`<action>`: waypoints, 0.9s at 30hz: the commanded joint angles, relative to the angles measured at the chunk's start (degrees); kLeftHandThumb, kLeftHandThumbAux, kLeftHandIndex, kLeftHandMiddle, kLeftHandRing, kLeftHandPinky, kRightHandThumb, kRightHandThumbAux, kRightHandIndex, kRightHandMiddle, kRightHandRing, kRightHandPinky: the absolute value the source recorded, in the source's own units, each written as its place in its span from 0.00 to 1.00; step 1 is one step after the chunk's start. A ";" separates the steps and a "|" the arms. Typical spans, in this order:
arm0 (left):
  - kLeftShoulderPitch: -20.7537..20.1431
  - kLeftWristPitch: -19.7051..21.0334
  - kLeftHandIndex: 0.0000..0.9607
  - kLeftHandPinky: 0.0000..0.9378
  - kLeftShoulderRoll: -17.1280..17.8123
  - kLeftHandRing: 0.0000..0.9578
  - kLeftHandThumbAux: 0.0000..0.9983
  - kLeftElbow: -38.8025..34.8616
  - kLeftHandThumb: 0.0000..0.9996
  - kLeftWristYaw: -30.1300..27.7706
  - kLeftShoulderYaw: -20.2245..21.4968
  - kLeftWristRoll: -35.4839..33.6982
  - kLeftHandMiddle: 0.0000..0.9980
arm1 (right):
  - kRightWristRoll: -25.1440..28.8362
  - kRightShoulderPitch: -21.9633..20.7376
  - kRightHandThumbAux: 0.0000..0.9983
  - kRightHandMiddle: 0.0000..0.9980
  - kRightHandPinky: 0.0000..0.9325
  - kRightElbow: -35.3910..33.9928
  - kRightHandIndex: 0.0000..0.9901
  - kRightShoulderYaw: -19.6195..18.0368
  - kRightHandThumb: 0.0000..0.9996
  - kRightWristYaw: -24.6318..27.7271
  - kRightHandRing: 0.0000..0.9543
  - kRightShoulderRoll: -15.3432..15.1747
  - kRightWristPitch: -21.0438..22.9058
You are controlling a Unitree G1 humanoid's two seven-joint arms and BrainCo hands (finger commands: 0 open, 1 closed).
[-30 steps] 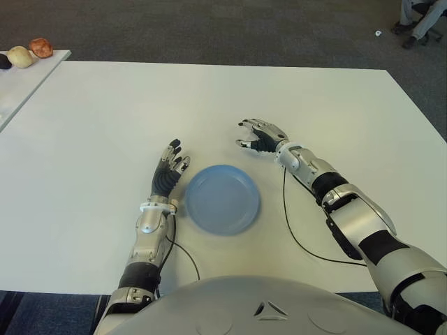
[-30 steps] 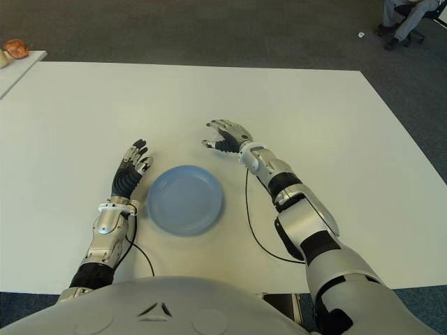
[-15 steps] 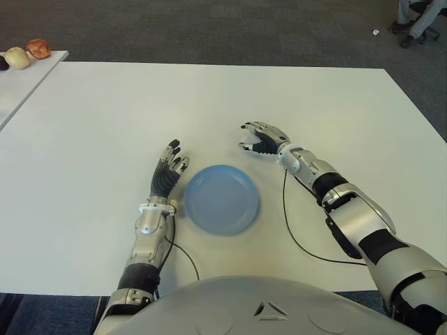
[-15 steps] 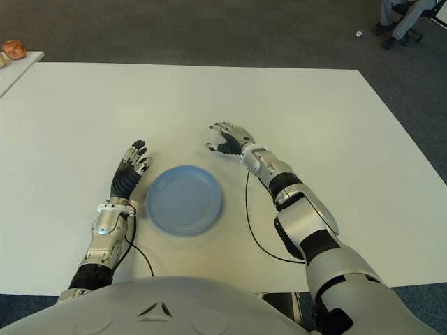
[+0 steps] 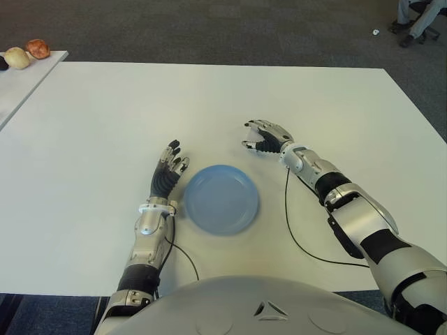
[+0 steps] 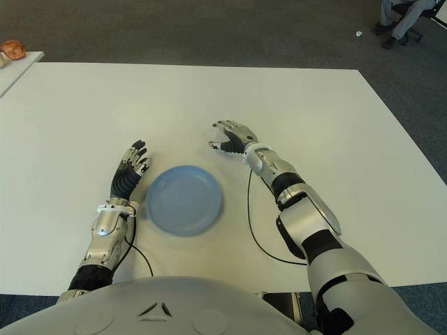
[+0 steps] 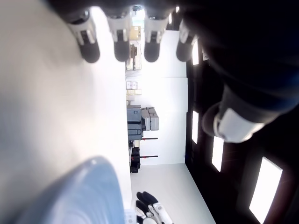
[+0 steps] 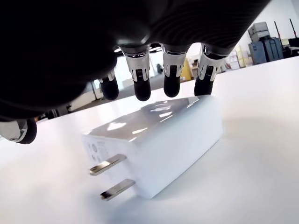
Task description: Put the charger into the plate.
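right robot hand (image 8: 140, 70) hovers over the charger (image 8: 156, 140), fingers spread and curved, tips just above its top face, not yet closed on it. charger lies flat on the white tabletop (image 5: 105, 105), beyond the plate's (image 5: 222, 199) far right rim, toward the tabletop's middle. looks like a small rigid white plastic block, glossy, two metal prongs; likely light and slippery, so pinch across the long flat sides, clear of the prongs. plate is blue, round, shallow, smooth. left robot hand (image 5: 167, 174) sits open beside the plate's left rim.
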 commanded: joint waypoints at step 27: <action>4.26 4.58 0.00 0.01 0.16 0.00 0.58 2.50 0.00 -1.37 -0.14 -0.62 0.01 | 0.79 1.50 0.22 0.00 0.00 1.22 0.00 -1.16 0.27 0.32 0.00 -1.41 2.23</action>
